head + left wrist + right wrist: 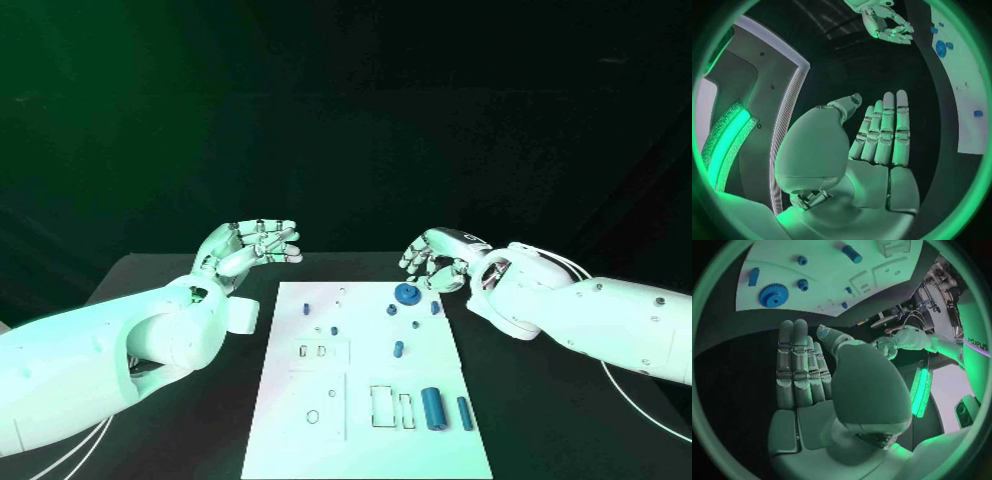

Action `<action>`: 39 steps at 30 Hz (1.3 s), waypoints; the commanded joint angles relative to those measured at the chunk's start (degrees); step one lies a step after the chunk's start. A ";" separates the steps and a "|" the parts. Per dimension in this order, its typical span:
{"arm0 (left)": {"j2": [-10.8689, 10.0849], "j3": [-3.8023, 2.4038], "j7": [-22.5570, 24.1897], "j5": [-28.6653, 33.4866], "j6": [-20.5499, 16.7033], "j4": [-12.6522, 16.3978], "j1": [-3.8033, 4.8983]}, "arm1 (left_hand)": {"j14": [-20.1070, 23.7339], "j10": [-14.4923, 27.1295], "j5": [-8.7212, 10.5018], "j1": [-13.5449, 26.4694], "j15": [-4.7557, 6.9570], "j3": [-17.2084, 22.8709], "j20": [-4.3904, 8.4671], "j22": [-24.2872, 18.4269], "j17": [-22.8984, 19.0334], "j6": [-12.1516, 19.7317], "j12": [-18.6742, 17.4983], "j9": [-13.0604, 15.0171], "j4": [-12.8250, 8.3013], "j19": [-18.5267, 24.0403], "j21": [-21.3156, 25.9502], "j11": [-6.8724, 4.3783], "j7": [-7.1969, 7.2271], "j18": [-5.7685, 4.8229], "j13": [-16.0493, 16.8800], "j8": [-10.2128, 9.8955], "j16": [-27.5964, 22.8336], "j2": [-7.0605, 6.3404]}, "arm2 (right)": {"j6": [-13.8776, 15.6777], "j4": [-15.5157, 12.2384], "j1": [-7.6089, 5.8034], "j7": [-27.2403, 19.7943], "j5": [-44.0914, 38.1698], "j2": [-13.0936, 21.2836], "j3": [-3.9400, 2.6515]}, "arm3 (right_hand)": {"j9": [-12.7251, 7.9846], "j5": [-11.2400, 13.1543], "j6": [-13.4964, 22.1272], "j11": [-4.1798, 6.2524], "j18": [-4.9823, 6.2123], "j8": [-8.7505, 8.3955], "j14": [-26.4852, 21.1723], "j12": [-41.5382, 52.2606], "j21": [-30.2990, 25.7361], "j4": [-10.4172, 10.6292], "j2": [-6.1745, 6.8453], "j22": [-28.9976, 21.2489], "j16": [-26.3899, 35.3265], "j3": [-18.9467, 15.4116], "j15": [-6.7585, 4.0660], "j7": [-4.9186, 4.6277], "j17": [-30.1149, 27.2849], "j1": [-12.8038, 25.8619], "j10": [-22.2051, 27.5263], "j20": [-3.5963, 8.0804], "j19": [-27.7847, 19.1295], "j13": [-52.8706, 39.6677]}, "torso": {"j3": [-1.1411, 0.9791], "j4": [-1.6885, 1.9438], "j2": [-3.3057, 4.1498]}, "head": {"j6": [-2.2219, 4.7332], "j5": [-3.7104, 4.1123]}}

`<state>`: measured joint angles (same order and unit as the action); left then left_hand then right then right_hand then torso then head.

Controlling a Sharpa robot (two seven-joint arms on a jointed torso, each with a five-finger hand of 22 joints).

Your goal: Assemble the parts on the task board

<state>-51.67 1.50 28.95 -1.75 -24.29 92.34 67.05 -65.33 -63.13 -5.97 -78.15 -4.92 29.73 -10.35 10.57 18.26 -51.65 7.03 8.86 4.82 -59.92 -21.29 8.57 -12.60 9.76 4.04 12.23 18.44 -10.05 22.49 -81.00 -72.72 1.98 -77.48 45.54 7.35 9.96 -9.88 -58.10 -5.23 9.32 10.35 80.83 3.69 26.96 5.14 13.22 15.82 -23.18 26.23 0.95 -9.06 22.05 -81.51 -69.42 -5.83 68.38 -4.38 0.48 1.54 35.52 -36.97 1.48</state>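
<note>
Both arms are raised over the far end of the black table [173, 420], and neither has hold of anything. The left hand [248, 245] hangs beyond the far left corner of the white board [289, 420], its fingers [886, 130] straight, side by side and empty. The right hand [437, 258] hovers just past the board's far right corner; from the head it looks a little curled, but its own wrist camera shows the fingers [798, 365] lying long and flat with nothing in the palm. The board runs lengthwise away from the robot, between the two arms, and the blue pieces are scattered along it. The one that matters, I'd say, is the blue gear [408, 293] at the far right end: it lies flat on the board, just in front of the right hand and a touch inward of it, plainly nearer that hand than the left, which is off on the opposite side. A few small pegs [397, 349] stand or lie around the middle of the board. At the near end a fat blue cylinder [431, 411] and a thinner rod [464, 412] lie side by side, long axes running along the board, well away from both hands. If the gear goes first, the right hand needs only drop toward the robot and slightly inward.
</note>
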 commanded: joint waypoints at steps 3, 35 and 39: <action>-1.14 -0.22 -0.54 -1.03 3.26 2.90 0.09 | -0.60 -1.31 0.28 0.49 0.34 0.67 0.48 1.29 2.08 -0.90 -0.39 0.32 -0.44 -0.32 -2.14 -0.25 0.33 0.51 0.17 0.70 1.68 -0.45 | -5.25 0.94 0.05 4.41 -9.73 -1.00 0.00 | 2.25 0.52 -0.88 0.31 -0.05 0.33 2.38 -0.05 15.22 2.80 2.71 14.83 -15.49 0.83 -0.82 0.56 14.68 0.11 1.32 0.78 3.08 -0.60 | 0.17 0.83 1.79 | 0.13 0.92; -2.77 -0.77 -1.18 -1.05 4.27 5.39 0.11 | 0.07 -1.68 0.29 1.18 0.47 1.17 0.73 2.91 4.53 -0.82 -0.81 0.58 -0.89 0.72 -4.56 -0.33 0.38 0.39 0.17 1.02 3.54 -0.48 | -9.25 2.39 1.95 6.33 -13.08 -3.31 0.02 | 6.06 0.00 0.38 0.23 -5.74 1.00 6.15 0.26 49.82 6.00 2.83 56.69 -53.17 -0.38 -0.62 0.82 48.19 -1.14 2.92 0.05 13.95 -1.90 | 0.66 2.16 4.44 | -0.60 2.31; -2.77 -0.78 -1.24 -1.05 4.30 5.33 0.12 | 0.07 -1.68 0.29 1.18 0.47 1.17 0.73 2.91 4.53 -0.82 -0.81 0.58 -0.89 0.72 -4.56 -0.33 0.38 0.39 0.17 1.02 3.54 -0.48 | -9.46 2.52 2.00 6.47 -13.25 -3.50 0.02 | 6.16 -0.05 0.36 0.24 -5.83 1.03 6.19 0.27 50.24 6.04 2.80 57.22 -53.49 -0.29 -0.63 0.83 48.48 -1.20 2.84 0.03 14.11 -1.92 | 0.66 2.27 4.46 | -0.57 2.34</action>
<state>-54.46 0.79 27.54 -2.54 -21.13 97.60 67.07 -65.64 -64.53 -5.98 -77.63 -4.62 30.52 -9.62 13.42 22.74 -52.24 6.47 9.35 4.03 -59.78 -25.46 8.19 -12.37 9.73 4.15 12.89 21.67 -10.58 14.48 -78.49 -70.77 8.15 -89.58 42.16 7.39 16.09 -9.64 -58.15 -5.03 3.95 11.08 83.72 3.68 77.04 10.92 16.07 73.05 -76.39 25.85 0.29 -8.16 70.52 -82.12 -66.73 -5.85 82.10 -6.27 1.12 3.69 39.95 -37.55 3.80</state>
